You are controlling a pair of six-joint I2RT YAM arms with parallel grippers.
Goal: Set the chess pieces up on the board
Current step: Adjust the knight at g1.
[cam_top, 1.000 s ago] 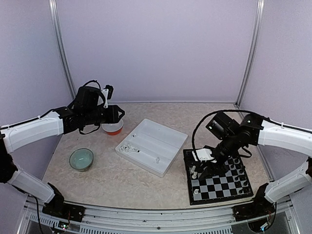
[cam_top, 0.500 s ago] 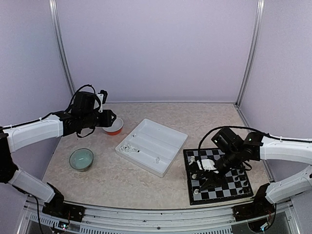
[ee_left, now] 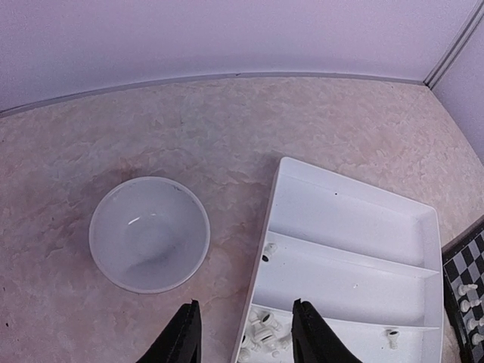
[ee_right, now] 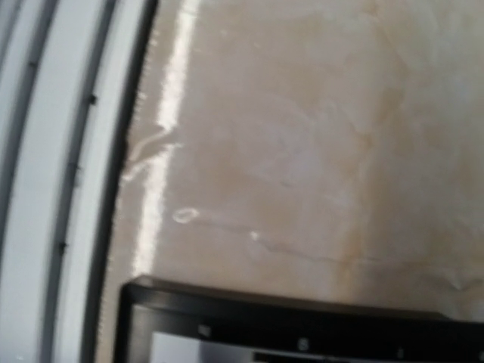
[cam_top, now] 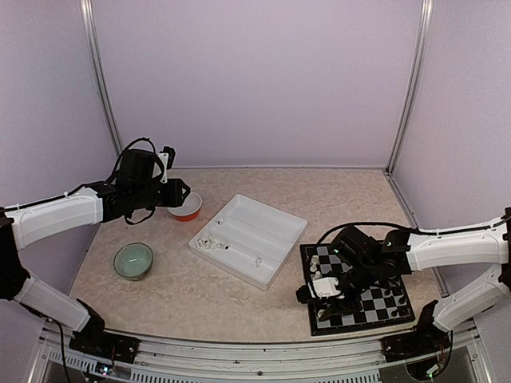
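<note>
The board (cam_top: 361, 308) lies at the near right of the table, with white chess pieces (cam_top: 318, 265) along its left side and black ones (cam_top: 390, 281) on its right. My right gripper (cam_top: 306, 294) hangs low over the board's near-left edge; its jaws do not show in the blurred right wrist view, only the board's black border (ee_right: 302, 325). More white chess pieces (ee_left: 266, 331) lie in the white tray (ee_left: 355, 227). My left gripper (ee_left: 245, 304) is open and empty, high above the tray's left rim, next to a white bowl (ee_left: 149, 234).
A red-rimmed bowl (cam_top: 185, 209) sits under the left arm. Further forward at the left stands a green bowl (cam_top: 133, 260). The tray (cam_top: 263, 227) lies between the arms. The table's metal rail (ee_right: 45, 151) runs close to the board's corner.
My right arm has swung from over the board's middle down towards its near-left edge. The left arm shifted a little left early on, then stayed still.
</note>
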